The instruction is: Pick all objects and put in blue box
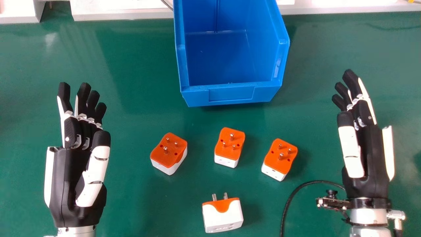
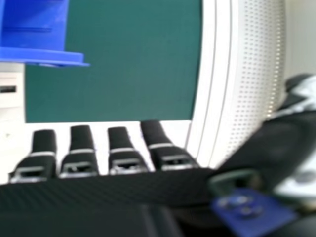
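In the head view my left hand (image 1: 74, 158) is open over the table's left side, holding nothing. My right hand (image 1: 365, 144) is open at the right, also holding nothing. Between them lie orange-topped white adapters: a left one (image 1: 168, 151), a middle one (image 1: 229, 144) and a right one (image 1: 279, 157), pins up. Nearer the front edge is another adapter (image 1: 223, 214), its pins pointing away. The blue box (image 1: 230, 93) stands behind them, its inside bare. In the right hand view my right hand (image 2: 118, 153) has its fingers straight, and the blue box (image 2: 39, 55) shows too.
The green table (image 1: 131, 65) spreads around the box and both hands. A black cable (image 1: 289, 200) curves from the front edge to the right wrist, beside a small wrist-mounted camera fitting (image 1: 332, 200). A pale ledge (image 1: 125, 13) runs along the table's back.
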### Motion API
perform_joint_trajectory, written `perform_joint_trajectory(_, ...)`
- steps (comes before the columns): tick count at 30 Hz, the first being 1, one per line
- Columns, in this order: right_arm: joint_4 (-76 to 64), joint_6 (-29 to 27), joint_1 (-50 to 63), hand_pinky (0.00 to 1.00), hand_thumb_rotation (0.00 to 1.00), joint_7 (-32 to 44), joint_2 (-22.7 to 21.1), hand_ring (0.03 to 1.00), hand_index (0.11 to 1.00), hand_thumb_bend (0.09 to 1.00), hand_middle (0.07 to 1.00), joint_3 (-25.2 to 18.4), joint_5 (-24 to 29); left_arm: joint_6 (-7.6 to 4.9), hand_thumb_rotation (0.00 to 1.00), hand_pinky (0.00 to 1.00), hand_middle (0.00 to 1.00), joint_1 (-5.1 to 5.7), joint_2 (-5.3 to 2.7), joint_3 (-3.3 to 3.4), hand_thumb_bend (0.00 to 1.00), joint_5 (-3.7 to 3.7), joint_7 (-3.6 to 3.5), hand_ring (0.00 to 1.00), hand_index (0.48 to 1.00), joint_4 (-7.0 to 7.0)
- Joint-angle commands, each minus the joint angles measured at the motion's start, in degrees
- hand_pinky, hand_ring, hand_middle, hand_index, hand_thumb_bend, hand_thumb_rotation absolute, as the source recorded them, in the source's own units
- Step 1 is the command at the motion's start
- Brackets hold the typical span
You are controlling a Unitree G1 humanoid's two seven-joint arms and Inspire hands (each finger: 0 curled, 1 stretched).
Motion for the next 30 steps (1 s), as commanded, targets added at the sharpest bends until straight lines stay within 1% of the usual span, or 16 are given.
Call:
perform_joint_trajectory(1, -1.15, -1.14, 0.30, 0.89, 0.83, -0.65, -1.34, 0.915, 0.900, 0.353, 0.938, -0.12, -0.83, -0.92, 0.51, 1.00, 1.00, -0.07, -0.08, -0.05, 0.34, 0.17, 0.18, 1.00, 0.991, -0.94)
perform_joint_trajectory(2, -0.90, -1.48, 0.36, 0.89, 0.84, -2.75, -2.43, 0.915, 0.900, 0.356, 0.938, -0.26, -4.09, -0.89, 0.51, 1.00, 1.00, -0.02, -0.14, -0.09, 0.33, 0.27, 0.30, 1.00, 0.992, -1.07)
perform_joint_trajectory(5, -1.79, 0.91, 0.89, 0.89, 0.82, -13.44, -6.76, 0.916, 0.903, 0.369, 0.940, 0.04, -17.51, -0.91, 0.51, 1.00, 1.00, 0.02, -0.11, -0.17, 0.33, 0.51, 0.53, 1.00, 0.992, -1.08)
perform_joint_trajectory(7, -3.72, 4.74, 1.28, 0.89, 0.82, -22.23, -8.96, 0.916, 0.903, 0.369, 0.940, 1.57, -26.72, -0.64, 0.51, 1.00, 1.00, 0.10, -0.04, -0.21, 0.33, 0.49, 0.71, 1.00, 0.992, -1.33)
perform_joint_trajectory(8, -4.42, 6.69, 1.35, 0.87, 0.76, -26.05, -9.88, 0.914, 0.913, 0.457, 0.944, 2.71, -30.46, -0.57, 0.51, 1.00, 1.00, 0.15, -0.03, -0.26, 0.33, 0.54, 0.85, 1.00, 0.992, -1.49)
perform_joint_trajectory(9, -4.53, 8.48, 1.19, 0.87, 0.76, -29.14, -10.66, 0.914, 0.913, 0.457, 0.944, 3.99, -33.22, -0.56, 0.51, 1.00, 1.00, 0.20, -0.04, -0.32, 0.33, 0.62, 0.99, 1.00, 0.992, -1.63)
perform_joint_trajectory(10, -4.54, 10.05, 1.02, 0.86, 0.71, -31.61, -11.28, 0.912, 0.924, 0.553, 0.950, 5.31, -35.30, -0.58, 0.51, 1.00, 1.00, 0.25, -0.05, -0.37, 0.34, 0.71, 1.12, 1.00, 0.992, -1.72)
perform_joint_trajectory(11, -4.74, 11.69, 0.91, 0.86, 0.71, -33.63, -11.96, 0.912, 0.924, 0.553, 0.950, 6.65, -37.09, -0.64, 0.51, 1.00, 1.00, 0.30, -0.06, -0.42, 0.34, 0.82, 1.24, 1.00, 0.992, -1.80)
perform_joint_trajectory(12, -4.87, 12.81, 0.82, 0.86, 0.71, -35.34, -12.47, 0.912, 0.924, 0.553, 0.950, 7.78, -38.34, -0.67, 0.51, 1.00, 1.00, 0.33, -0.06, -0.45, 0.34, 0.91, 1.33, 1.00, 0.992, -1.84)
perform_joint_trajectory(14, -4.80, 15.01, 0.45, 0.83, 0.64, -37.12, -13.78, 0.912, 0.951, 0.711, 0.966, 9.97, -39.79, -0.70, 0.51, 1.00, 1.00, 0.15, 0.04, -0.33, 0.34, 0.82, 1.27, 1.00, 0.992, -1.57)
perform_joint_trajectory(15, -4.77, 15.69, 0.31, 0.81, 0.62, -37.63, -14.24, 0.914, 0.961, 0.770, 0.973, 10.82, -39.98, -0.71, 0.51, 1.00, 1.00, 0.06, 0.08, -0.27, 0.34, 0.79, 1.25, 1.00, 0.992, -1.44)
perform_joint_trajectory(17, -4.99, 17.51, -0.14, 0.80, 0.59, -38.85, -15.62, 0.921, 0.975, 0.853, 0.983, 12.62, -41.18, -0.83, 0.51, 1.00, 1.00, -0.04, 0.11, -0.21, 0.34, 1.02, 1.51, 1.00, 0.992, -1.44)
perform_joint_trajectory(18, -5.08, 18.22, -0.39, 0.80, 0.59, -39.39, -16.22, 0.921, 0.975, 0.853, 0.983, 13.44, -41.57, -0.89, 0.51, 1.00, 1.00, -0.05, 0.11, -0.21, 0.34, 1.13, 1.61, 1.00, 0.992, -1.50)
perform_joint_trajectory(19, -5.00, 18.71, -0.70, 0.79, 0.58, -39.75, -16.76, 0.933, 0.984, 0.907, 0.989, 14.27, -41.76, -0.87, 0.51, 1.00, 1.00, -0.09, 0.13, -0.19, 0.34, 1.15, 1.62, 1.00, 0.992, -1.47)
perform_joint_trajectory(26, -3.63, 20.00, -2.34, 0.83, 0.57, -40.22, -19.02, 0.962, 0.996, 0.977, 0.998, 18.28, -41.26, -0.77, 0.51, 1.00, 1.00, -0.03, 0.32, -0.19, 0.33, 0.85, 1.46, 1.00, 0.991, -1.66)
perform_joint_trajectory(30, -3.22, 19.87, -2.87, 0.85, 0.58, -38.88, -19.23, 0.973, 0.999, 0.992, 0.999, 19.87, -40.42, -0.44, 0.51, 1.00, 1.00, 0.03, 0.46, -0.05, 0.33, 0.17, 0.98, 1.00, 0.992, -1.54)
